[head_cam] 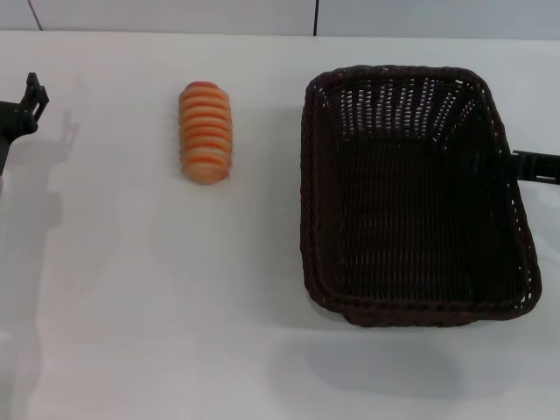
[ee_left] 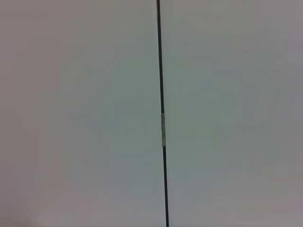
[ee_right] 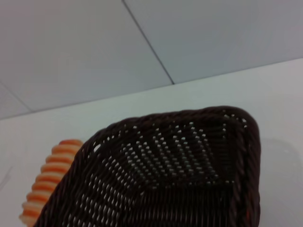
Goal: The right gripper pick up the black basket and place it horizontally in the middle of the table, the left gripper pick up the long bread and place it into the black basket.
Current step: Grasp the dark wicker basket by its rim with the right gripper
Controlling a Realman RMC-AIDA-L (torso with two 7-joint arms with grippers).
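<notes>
The black basket (head_cam: 411, 192) stands lengthwise on the right half of the white table (head_cam: 131, 306), its open side up and nothing in it. The right gripper (head_cam: 532, 166) reaches in from the right edge of the head view and meets the basket's right rim. The right wrist view shows the basket (ee_right: 180, 170) close up, with the long bread (ee_right: 47, 184) beyond its corner. The long bread (head_cam: 206, 131), striped orange and cream, lies on the table left of the basket, apart from it. The left gripper (head_cam: 29, 103) is at the far left edge, well away from the bread.
A grey wall with a dark vertical seam (head_cam: 315, 17) runs behind the table's far edge. The left wrist view shows only that wall and a seam (ee_left: 162, 113). Bare table lies between the bread and the basket and along the front.
</notes>
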